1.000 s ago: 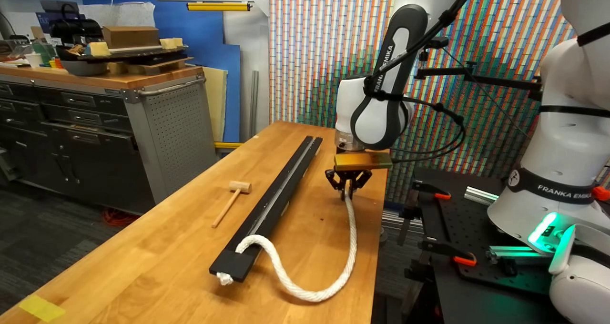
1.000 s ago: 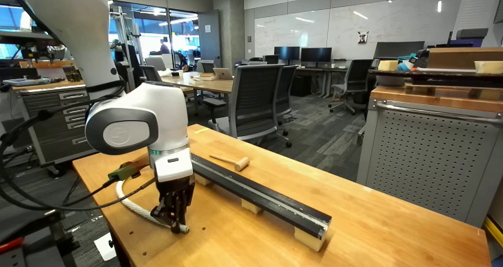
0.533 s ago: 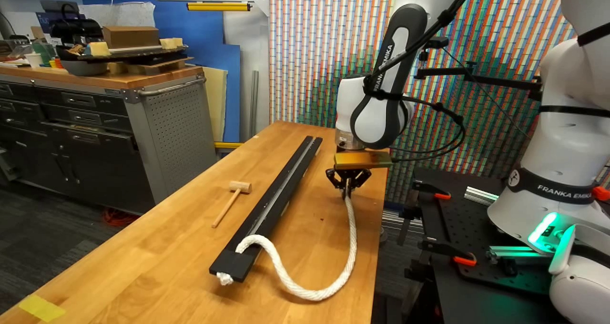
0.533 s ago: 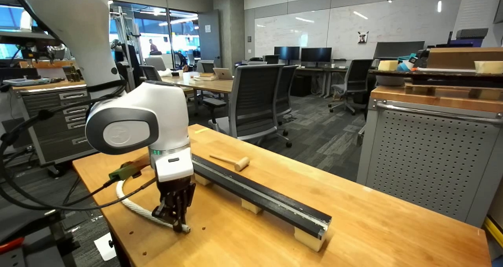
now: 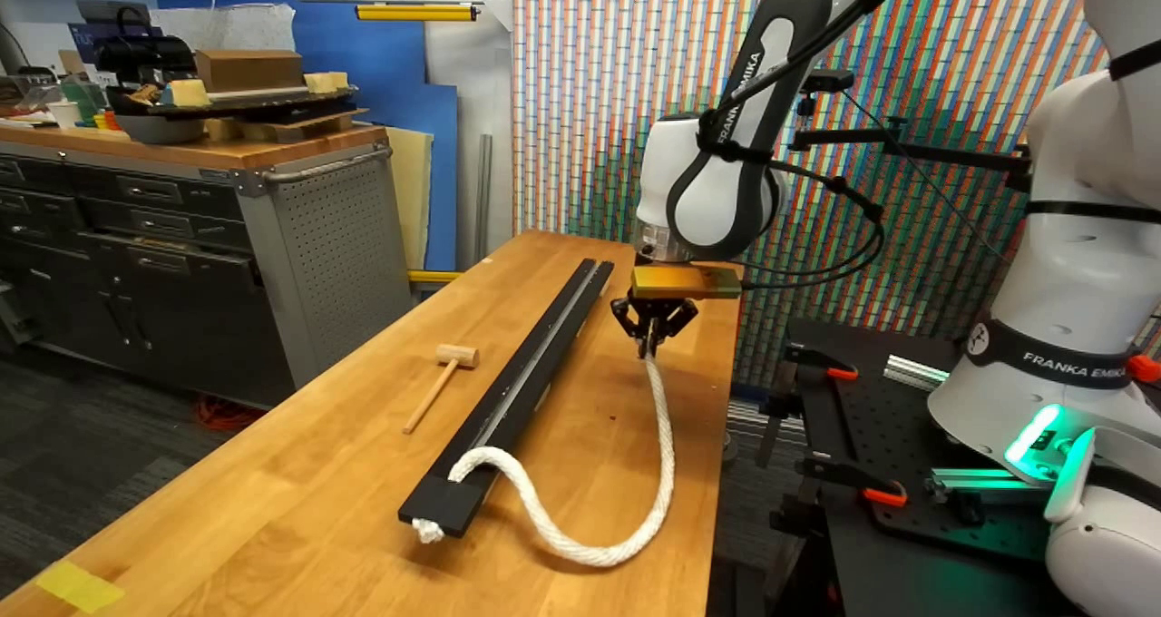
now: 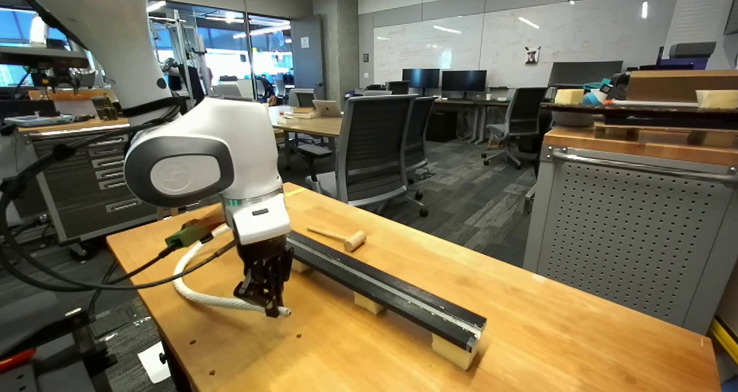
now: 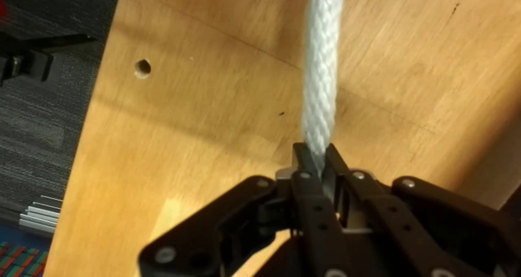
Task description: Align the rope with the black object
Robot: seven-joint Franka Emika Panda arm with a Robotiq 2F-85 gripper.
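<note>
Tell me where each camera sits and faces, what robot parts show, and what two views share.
An exterior view: near an end of the wooden table, facing along the long straight black bar; white arm, its base and black gripper show.
An exterior view: apparently on the arm's side, facing across the table toward grey office chairs; arm and gripper show.
Wrist view: above the gripper, facing down at the table; its only robot part is the gripper, holding thick white rope.
Both exterior views share table, bar, rope, gripper.

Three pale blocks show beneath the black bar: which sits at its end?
The rightmost pale block in an exterior view, below the black bar's end; the middle block and leftmost block sit further in.
</note>
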